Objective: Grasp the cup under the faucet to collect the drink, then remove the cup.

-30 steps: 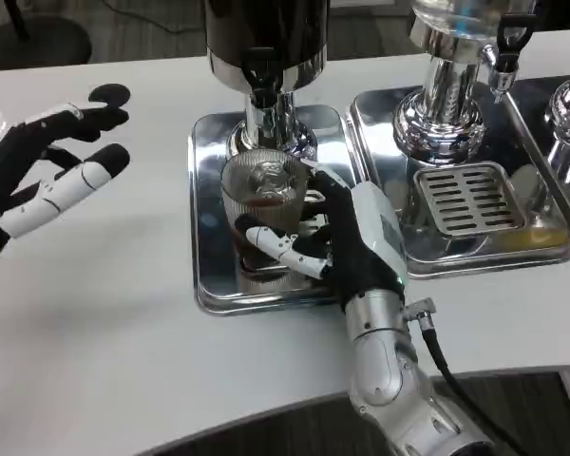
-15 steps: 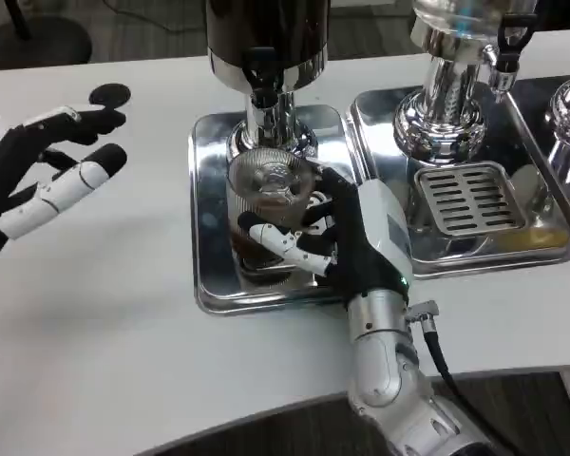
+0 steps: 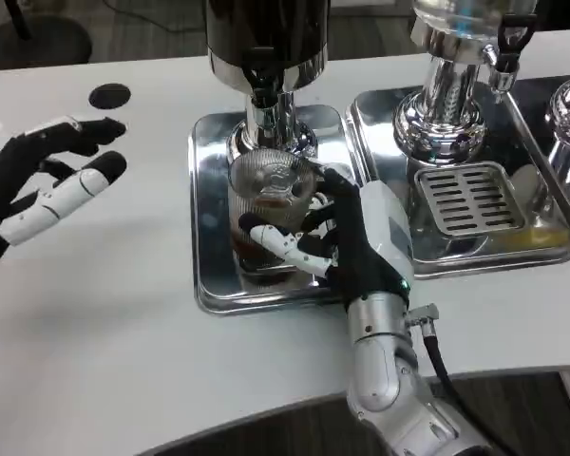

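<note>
On the left steel drip tray [image 3: 209, 275], directly beneath the faucet [image 3: 266, 114] of the dark dispenser [image 3: 266, 38], stands the ribbed clear cup [image 3: 266, 204]. Dark liquid visible in its lower part. The right hand [image 3: 347, 242] grips the cup from the cup's right side: thumb [image 3: 280, 244] crosses the near face of the glass, remaining fingers wrap round the far right side, partly hidden behind the rim. Contact on both sides, cup enclosed between thumb and fingers. Cup appears upright; its base sits on or just at the tray, cannot tell which. Right forearm [image 3: 380, 361] rises from the table's near edge, wrist roughly straight, white back of hand facing up and right, cable [image 3: 446, 366] trailing off the wrist.

Left hand [image 3: 43, 185] hovers over the white table [image 3: 104, 361], well apart from the tray, fingers spread and extended toward upper right, holding nothing. Small black disc [image 3: 109, 96] lies on the table just beyond its fingertips. Second tray with slotted grate [image 3: 467, 197] sits to the right, under a chrome dispenser [image 3: 451, 95].
</note>
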`<state>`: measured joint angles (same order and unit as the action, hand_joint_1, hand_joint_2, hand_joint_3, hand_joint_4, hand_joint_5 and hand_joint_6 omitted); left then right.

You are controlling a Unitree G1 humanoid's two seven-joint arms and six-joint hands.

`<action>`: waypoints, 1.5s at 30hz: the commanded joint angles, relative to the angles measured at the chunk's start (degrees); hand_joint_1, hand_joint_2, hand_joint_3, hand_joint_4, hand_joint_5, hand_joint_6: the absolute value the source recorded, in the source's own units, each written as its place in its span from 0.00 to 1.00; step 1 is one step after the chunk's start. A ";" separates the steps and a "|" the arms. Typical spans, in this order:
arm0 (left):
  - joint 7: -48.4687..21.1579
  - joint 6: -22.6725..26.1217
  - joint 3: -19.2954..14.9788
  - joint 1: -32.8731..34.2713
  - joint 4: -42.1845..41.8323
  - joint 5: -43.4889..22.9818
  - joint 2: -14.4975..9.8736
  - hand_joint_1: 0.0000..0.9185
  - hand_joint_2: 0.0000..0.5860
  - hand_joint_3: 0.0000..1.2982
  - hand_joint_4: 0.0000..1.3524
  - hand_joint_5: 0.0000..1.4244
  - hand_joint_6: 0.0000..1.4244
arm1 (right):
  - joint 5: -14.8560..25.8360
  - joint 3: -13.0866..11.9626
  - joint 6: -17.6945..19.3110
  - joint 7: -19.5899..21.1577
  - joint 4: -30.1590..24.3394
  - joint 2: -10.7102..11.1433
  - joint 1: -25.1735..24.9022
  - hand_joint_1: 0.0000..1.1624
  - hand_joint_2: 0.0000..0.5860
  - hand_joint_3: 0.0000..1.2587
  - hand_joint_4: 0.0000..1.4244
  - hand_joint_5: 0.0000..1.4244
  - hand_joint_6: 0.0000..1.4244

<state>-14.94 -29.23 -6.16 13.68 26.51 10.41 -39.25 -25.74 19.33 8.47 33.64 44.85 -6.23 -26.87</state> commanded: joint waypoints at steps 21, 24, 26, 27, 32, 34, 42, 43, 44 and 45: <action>-1.83 -1.89 3.61 2.92 3.92 0.39 -0.16 0.00 0.25 0.23 0.19 0.18 0.31 | -5.59 -0.08 -2.58 1.81 -11.60 1.03 6.27 0.57 0.36 0.34 0.33 0.48 0.65; -1.99 -2.33 3.91 3.14 4.33 0.50 -0.13 0.00 0.25 0.23 0.18 0.18 0.31 | -5.95 -0.21 -3.09 1.65 -13.13 1.64 7.00 0.57 0.36 0.34 0.33 0.48 0.65; -2.28 -2.75 4.25 3.13 4.47 0.49 0.04 0.00 0.25 0.22 0.18 0.18 0.31 | -6.34 -0.25 -3.79 1.42 -14.94 2.18 7.78 0.57 0.36 0.34 0.33 0.48 0.65; -2.42 -2.93 4.53 3.15 4.57 0.53 0.20 0.00 0.25 0.22 0.18 0.18 0.31 | -6.50 -0.27 -4.12 1.31 -15.62 2.40 8.03 0.57 0.36 0.34 0.33 0.48 0.65; -2.82 -3.63 5.78 3.55 5.34 0.54 0.68 0.00 0.25 0.22 0.18 0.18 0.31 | -7.08 -0.39 -5.70 0.33 -18.31 3.25 9.32 0.57 0.36 0.34 0.33 0.49 0.65; -3.05 -3.94 6.21 3.52 5.38 0.56 0.88 0.00 0.25 0.22 0.18 0.18 0.31 | -7.21 -0.39 -6.16 -0.07 -19.33 3.63 9.87 0.57 0.36 0.34 0.33 0.49 0.65; -3.96 -5.34 7.71 3.57 5.43 0.45 1.55 0.00 0.25 0.22 0.18 0.18 0.31 | -7.12 -0.65 -7.87 -1.69 -22.80 5.12 11.73 0.58 0.36 0.35 0.33 0.49 0.65; -4.07 -5.61 7.98 3.58 5.37 0.57 1.67 0.00 0.25 0.22 0.18 0.18 0.31 | -7.00 -0.79 -7.96 -1.92 -23.44 5.19 12.17 0.58 0.36 0.35 0.33 0.49 0.65; -4.19 -5.92 8.28 3.57 5.26 0.71 1.83 0.00 0.25 0.22 0.18 0.17 0.31 | -6.91 -0.93 -7.99 -2.09 -23.81 5.24 12.43 0.58 0.36 0.35 0.33 0.49 0.65; -4.23 -6.12 8.48 3.60 5.23 0.83 1.94 0.00 0.25 0.22 0.18 0.17 0.31 | -7.08 -0.97 -8.13 -2.14 -24.26 5.33 12.68 0.58 0.36 0.35 0.33 0.49 0.65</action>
<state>-18.33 -34.06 1.26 16.65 31.61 10.57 -37.78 -32.40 18.88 0.14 31.22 23.74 -1.18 -14.60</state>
